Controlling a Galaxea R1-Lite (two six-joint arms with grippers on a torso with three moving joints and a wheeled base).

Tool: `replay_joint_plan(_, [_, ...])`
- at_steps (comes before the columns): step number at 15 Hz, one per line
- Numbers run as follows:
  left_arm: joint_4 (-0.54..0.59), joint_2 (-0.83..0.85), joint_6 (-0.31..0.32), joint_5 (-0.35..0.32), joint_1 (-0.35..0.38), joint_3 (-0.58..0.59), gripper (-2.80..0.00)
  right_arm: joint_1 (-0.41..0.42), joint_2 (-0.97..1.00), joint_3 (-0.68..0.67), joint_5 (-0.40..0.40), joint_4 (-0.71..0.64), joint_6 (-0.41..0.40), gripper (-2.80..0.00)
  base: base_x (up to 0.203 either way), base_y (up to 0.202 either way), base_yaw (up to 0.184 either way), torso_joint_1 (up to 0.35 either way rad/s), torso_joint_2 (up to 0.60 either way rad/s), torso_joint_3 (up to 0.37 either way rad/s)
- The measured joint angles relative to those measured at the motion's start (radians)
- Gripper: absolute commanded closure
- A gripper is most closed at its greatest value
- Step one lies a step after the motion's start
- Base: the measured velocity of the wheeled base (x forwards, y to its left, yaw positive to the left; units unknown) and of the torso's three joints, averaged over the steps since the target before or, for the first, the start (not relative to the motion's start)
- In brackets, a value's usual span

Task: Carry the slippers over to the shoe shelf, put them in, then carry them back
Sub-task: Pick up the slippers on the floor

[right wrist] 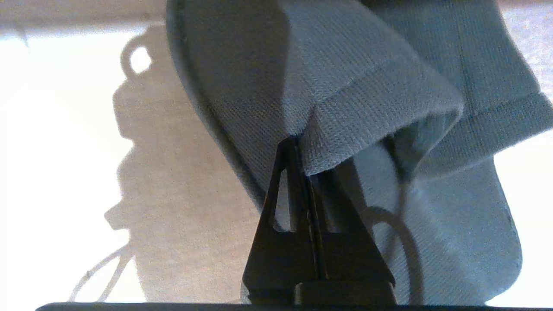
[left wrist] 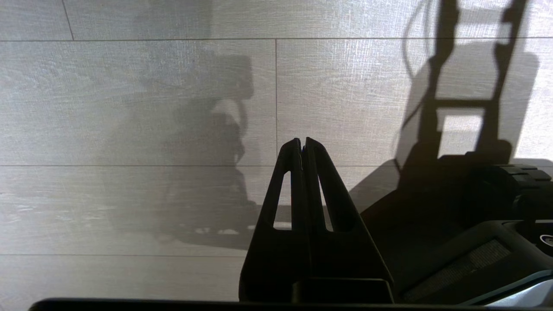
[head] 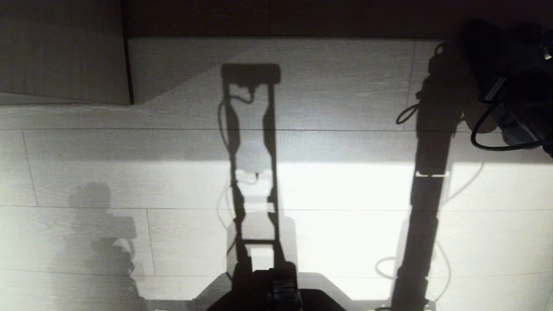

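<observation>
The right gripper (right wrist: 304, 142) was clamped tight on the fabric edge of the slippers (right wrist: 345, 86), which hung from it above the pale plank floor (head: 345, 194) at the upper right of the head view. The left gripper (left wrist: 302, 142) was closed on nothing, parked low beside the robot's base. This looked like a carrying step; whether toward the shelf or back could not be told. Next, the grip had to hold until a set-down spot was reached.
</observation>
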State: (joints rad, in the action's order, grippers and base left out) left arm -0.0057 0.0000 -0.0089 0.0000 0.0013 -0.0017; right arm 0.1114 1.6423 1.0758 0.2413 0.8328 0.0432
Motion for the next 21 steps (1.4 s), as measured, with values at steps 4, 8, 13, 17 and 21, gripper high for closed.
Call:
replay_joint_plan(4, [0.0,0.0,0.0,0.0,0.0,0.0,0.0,0.039,0.014,-0.02,-0.036,0.001,-0.002,0.0,0.0,0.0,0.0,0.0,0.0,0.0])
replay_joint_plan(8, [0.0,0.0,0.0,0.0,0.0,0.0,0.0,0.056,0.027,-0.048,-0.043,0.013,-0.001,0.0,0.0,0.0,0.0,0.0,0.0,0.0])
replay_joint_plan(13, [0.0,0.0,0.0,0.0,0.0,0.0,0.0,0.062,0.037,-0.073,-0.053,0.016,-0.002,0.0,0.0,0.0,0.0,0.0,0.0,0.0])
replay_joint_plan(17, [0.0,0.0,0.0,0.0,0.0,0.0,0.0,0.062,0.037,-0.084,-0.053,0.015,-0.002,-2.8,0.0,0.0,0.0,0.0,0.0,0.0])
replay_joint_plan(21, [0.0,0.0,0.0,0.0,0.0,0.0,0.0,0.062,0.023,-0.098,-0.052,0.012,-0.003,-2.8,0.0,0.0,0.0,0.0,0.0,0.0])
